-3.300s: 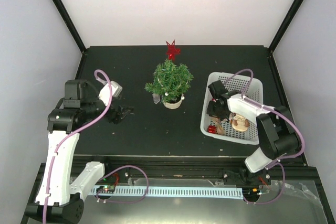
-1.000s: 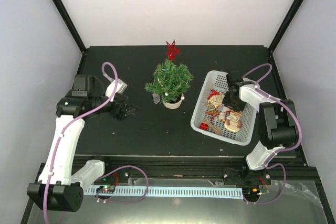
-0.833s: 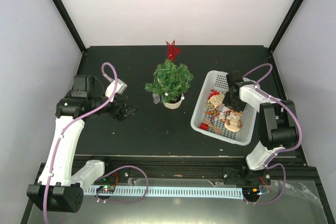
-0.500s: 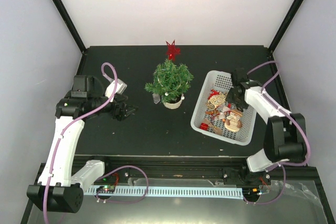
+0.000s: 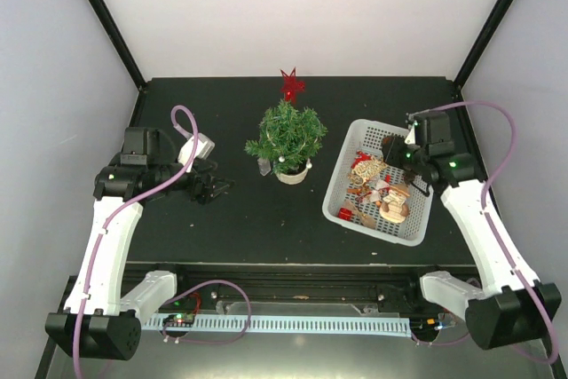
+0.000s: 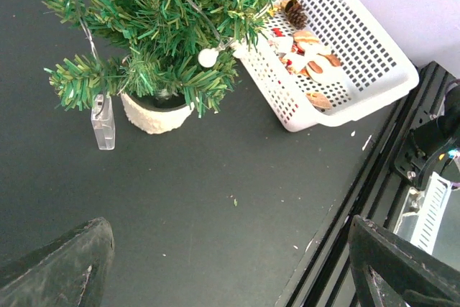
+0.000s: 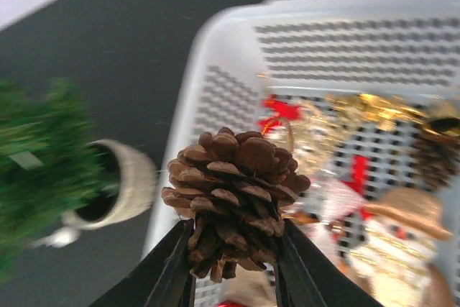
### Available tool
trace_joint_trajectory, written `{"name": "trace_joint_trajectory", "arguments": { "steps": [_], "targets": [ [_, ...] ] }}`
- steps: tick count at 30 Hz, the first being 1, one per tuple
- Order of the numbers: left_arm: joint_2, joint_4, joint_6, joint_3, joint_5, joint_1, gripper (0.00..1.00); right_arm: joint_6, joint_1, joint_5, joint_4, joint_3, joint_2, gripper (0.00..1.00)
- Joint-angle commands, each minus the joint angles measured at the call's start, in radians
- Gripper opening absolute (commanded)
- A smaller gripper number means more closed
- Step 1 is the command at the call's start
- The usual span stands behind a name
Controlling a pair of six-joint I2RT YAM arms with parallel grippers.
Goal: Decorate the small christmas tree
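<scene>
Right fingers (image 7: 167, 272) clamp pine cone (image 7: 233, 185) above white basket (image 7: 323, 8); left fingers (image 6: 65, 267) spread wide, empty, near small christmas tree (image 6: 165, 19).

Small christmas tree (image 5: 286, 135) standing upright in a cream pot (image 5: 291, 173) on the dark table (image 5: 222, 219)

It is a bushy green artificial fir with short, stiff needle branches spreading wider than the round, rough-textured pot beneath it. A red star (image 5: 291, 84) sits on the table behind it, and a thin pale wire (image 6: 79, 5) loops through the branches. A small white ball (image 6: 208, 57) hangs from a branch on its lower part, and a clear plastic tag (image 6: 103, 121) dangles from a low branch just beside the pot. The tree stands near the middle of the table, toward the far side.
</scene>
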Motion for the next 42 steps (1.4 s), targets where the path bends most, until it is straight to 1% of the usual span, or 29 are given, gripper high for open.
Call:
{"name": "trace_joint_trajectory", "arguments": {
  "steps": [1, 4, 9, 15, 24, 30, 38, 42],
  "targets": [
    [-0.016, 0.015, -0.002, 0.002, 0.032, 0.001, 0.89, -0.098, 0.016, -0.329, 0.044, 0.086, -0.078, 0.32],
    [-0.029, 0.018, -0.002, -0.004, 0.033, 0.001, 0.9, -0.122, 0.027, -0.476, 0.07, 0.126, -0.107, 0.33],
    [-0.047, 0.022, -0.002, -0.018, 0.032, 0.001, 0.9, -0.078, 0.078, -0.706, 0.186, 0.132, -0.105, 0.36],
    [-0.058, 0.024, -0.003, -0.02, 0.039, 0.002, 0.9, 0.027, 0.153, -0.845, 0.358, 0.127, -0.067, 0.38],
    [-0.072, 0.027, 0.0, -0.029, 0.037, 0.001, 0.9, 0.104, 0.224, -0.921, 0.5, 0.115, 0.047, 0.39],
    [-0.075, 0.03, -0.001, -0.029, 0.036, 0.001, 0.9, 0.127, 0.274, -0.956, 0.542, 0.122, 0.115, 0.39],
    [-0.078, 0.03, -0.001, -0.029, 0.032, 0.002, 0.91, 0.191, 0.287, -0.989, 0.644, 0.129, 0.22, 0.39],
    [-0.081, 0.03, 0.0, -0.032, 0.031, 0.001, 0.9, 0.192, 0.29, -0.989, 0.65, 0.146, 0.279, 0.39]
  ]
}}
